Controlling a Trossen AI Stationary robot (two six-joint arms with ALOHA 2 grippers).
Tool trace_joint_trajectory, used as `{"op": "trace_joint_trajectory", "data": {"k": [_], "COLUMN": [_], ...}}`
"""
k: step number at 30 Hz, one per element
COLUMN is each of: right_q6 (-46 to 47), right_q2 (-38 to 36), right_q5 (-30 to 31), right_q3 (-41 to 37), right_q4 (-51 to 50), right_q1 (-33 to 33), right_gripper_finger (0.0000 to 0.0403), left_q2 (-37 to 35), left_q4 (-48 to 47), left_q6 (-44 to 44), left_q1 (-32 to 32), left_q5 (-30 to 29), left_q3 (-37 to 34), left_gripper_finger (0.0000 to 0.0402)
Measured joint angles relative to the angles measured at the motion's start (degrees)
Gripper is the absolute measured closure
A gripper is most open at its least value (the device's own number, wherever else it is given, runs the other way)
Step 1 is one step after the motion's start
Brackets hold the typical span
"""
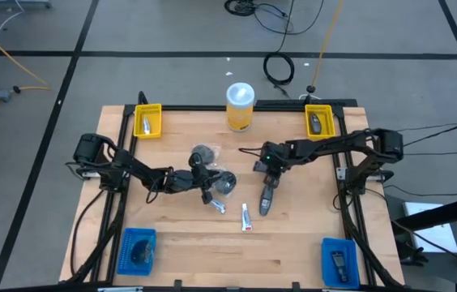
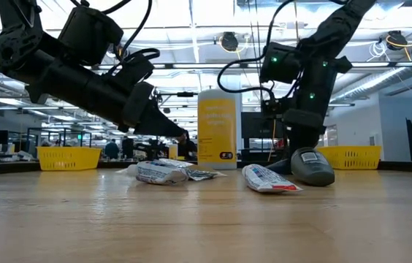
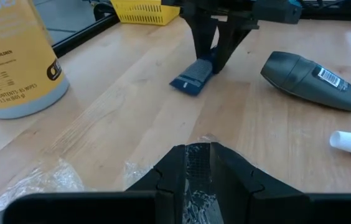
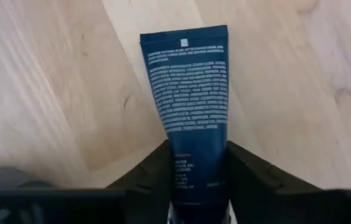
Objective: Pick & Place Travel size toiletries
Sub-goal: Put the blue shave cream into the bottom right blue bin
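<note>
My right gripper [image 4: 199, 155] points steeply down at mid-table, shut on a dark blue tube [image 4: 188, 81] with white print. My left gripper [image 3: 198, 149] reaches in low from the left, nearly shut and empty above a clear crinkled wrapper [image 3: 198, 177]. A clear-wrapped dark disc [image 1: 227, 182] lies just beyond the left gripper [image 1: 200, 180]; another [image 1: 204, 152] lies farther back. A dark grey oblong piece [image 1: 266, 199] and a small white tube with a red end [image 1: 245, 217] lie flat on the table near the right gripper [image 1: 270, 169]. My left gripper holds nothing between its two fingers, coming in low from the table's left. My right gripper pinches the blue tube's two sides near its cap end [image 4: 191, 163], slanting steeply down from above, fingers across the tube. The tube tilts away, its flat crimped end [image 3: 188, 84] on the table.
The big yellow canister [image 1: 241, 107] stands at the far middle. Yellow bins sit at the far left [image 1: 147, 120] and far right [image 1: 319, 120], blue bins at the near left [image 1: 138, 247] and near right [image 1: 338, 261]. Bare wood lies along the near edge.
</note>
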Motion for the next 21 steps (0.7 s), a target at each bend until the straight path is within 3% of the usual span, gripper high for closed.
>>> {"op": "trace_joint_trajectory", "data": {"k": [6,14,21], "right_q6": [5.5,25.9,52.0], "right_q2": [-2.2,-11.4,-19.2], "right_q5": [-0.2,-0.8,-13.8], "right_q3": [0.2,2.4,2.5], "right_q4": [-4.1,-27.0,-38.6], "right_q1": [2.0,9.1,21.3], "right_gripper_finger": [0.0311,0.0312,0.0313], "left_q2": [0.0,0.0,0.0], "left_q4": [0.0,0.0,1.5], "left_q6": [0.0,0.0,1.4], "left_q1": [0.0,0.0,0.1], "left_q5": [0.0,0.0,0.0], "left_q3": [0.0,0.0,0.0], "left_gripper_finger": [0.0327,0.0327,0.0327]}}
